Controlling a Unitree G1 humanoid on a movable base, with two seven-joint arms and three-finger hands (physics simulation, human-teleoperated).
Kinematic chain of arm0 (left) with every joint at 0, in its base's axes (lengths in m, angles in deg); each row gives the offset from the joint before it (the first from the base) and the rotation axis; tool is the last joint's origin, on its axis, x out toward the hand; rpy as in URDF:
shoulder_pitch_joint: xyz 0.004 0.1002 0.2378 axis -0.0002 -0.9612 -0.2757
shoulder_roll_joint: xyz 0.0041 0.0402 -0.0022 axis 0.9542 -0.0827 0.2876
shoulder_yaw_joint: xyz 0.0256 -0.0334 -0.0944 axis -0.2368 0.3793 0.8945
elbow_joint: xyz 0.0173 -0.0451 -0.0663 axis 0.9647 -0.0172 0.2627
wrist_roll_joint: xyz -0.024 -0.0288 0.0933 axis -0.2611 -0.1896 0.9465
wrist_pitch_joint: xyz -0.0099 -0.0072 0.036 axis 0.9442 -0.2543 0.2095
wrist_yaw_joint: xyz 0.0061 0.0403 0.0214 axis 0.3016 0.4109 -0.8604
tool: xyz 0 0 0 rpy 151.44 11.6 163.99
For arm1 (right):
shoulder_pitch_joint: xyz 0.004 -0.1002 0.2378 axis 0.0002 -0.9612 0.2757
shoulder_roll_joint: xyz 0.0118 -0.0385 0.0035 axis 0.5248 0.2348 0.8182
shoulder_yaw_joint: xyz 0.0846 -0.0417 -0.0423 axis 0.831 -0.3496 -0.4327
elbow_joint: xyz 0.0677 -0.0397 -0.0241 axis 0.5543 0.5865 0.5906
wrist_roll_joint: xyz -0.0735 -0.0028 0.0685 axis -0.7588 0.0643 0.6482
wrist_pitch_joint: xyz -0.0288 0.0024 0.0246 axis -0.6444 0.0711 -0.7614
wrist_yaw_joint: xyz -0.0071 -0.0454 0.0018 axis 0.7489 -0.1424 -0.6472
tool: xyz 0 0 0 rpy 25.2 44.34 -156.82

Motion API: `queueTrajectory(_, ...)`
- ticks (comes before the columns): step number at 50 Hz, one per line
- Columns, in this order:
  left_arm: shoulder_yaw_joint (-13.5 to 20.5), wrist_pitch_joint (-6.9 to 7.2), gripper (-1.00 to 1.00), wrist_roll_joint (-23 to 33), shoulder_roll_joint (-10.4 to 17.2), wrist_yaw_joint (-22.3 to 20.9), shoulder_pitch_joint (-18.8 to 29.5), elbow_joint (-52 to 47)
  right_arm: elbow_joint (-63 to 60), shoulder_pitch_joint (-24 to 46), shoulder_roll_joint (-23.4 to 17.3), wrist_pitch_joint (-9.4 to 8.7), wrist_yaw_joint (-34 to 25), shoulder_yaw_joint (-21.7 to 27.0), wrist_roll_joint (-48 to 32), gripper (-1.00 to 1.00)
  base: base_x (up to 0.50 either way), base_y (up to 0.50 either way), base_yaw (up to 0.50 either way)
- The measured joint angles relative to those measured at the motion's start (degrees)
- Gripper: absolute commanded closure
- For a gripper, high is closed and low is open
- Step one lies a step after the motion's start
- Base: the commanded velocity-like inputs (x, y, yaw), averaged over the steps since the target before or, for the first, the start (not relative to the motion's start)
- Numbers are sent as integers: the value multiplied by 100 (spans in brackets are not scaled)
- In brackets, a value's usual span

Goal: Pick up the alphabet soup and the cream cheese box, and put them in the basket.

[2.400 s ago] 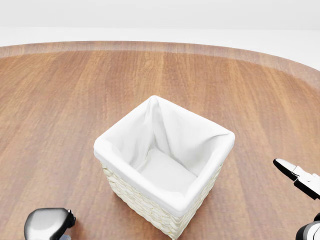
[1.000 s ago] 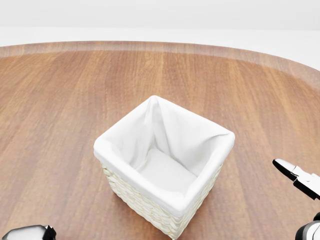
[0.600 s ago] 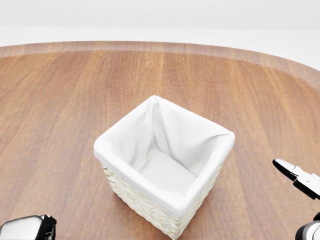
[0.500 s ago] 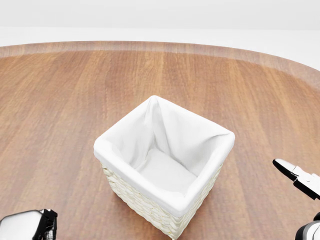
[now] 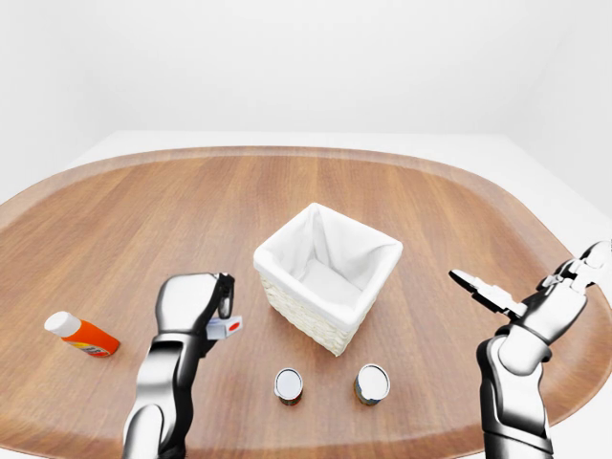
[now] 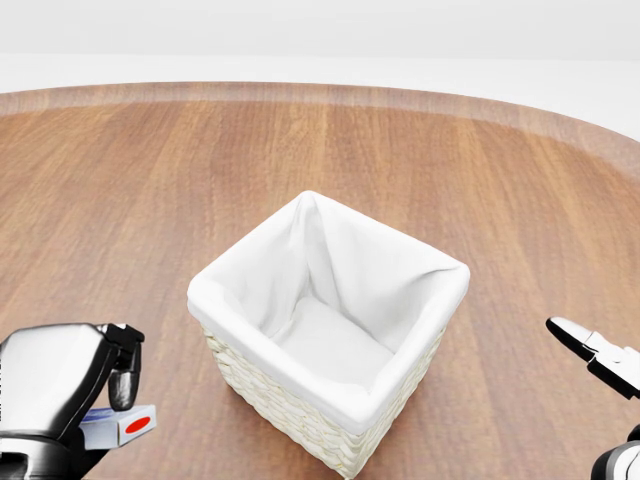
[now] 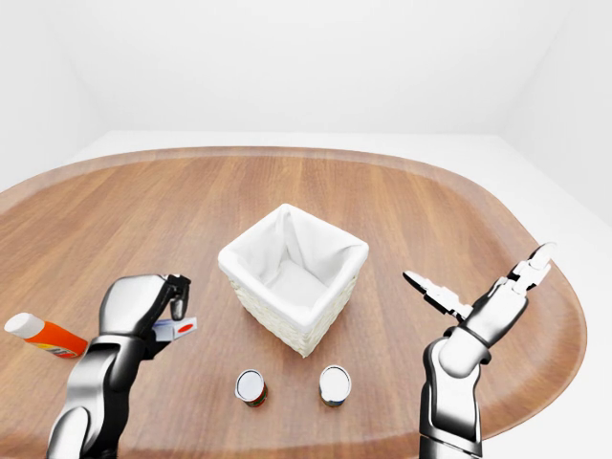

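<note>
Left hand (image 6: 70,385) is closed around the cream cheese box (image 6: 118,426), a small white and blue box with a red oval on its face. The box sticks out from under the fingers toward the right, and the hand carries it above the wooden table (image 5: 115,220), to the left of the basket (image 5: 327,274) and a little nearer than it. Hand and basket are near each other but do not touch.

The basket is a square woven one with a white cloth lining, and it stands close to the middle of the table. Nothing lies inside it.

Two upright cans stand on the near side of the basket, seen from the top. The left can (image 5: 288,384) has a white lid; the right can (image 5: 372,382) has a similar one. Which of them is the alphabet soup cannot be told.

Right hand (image 5: 535,292) is raised at the right of the table, its fingers spread wide and holding nothing.

An orange bottle (image 5: 81,335) with a white cap lies on its side far to the left, well apart from the other things.
</note>
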Motion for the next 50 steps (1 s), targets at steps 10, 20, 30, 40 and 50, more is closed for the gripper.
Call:
queueTrajectory(10,-255,329,100,385,-161,-1182,689,-898,12,3,-3,0,0,0,1,-100,0,0,0)
queueTrajectory(20,-615,629,100,764,-330,-2162,1588,-1216,24,7,-5,0,0,-4,-5,-100,0,0,0)
queueTrajectory(30,-1005,690,100,1339,-628,-3094,2656,-1087,55,14,-11,0,0,-8,-13,-100,0,0,0)
queueTrajectory(40,-1245,589,100,1807,-932,-3162,3646,-637,89,22,-20,0,0,-15,-23,-100,0,0,0)
queueTrajectory(50,-1472,544,100,2203,-1304,-3162,4375,137,76,16,-20,0,0,-7,-7,-100,0,0,0)
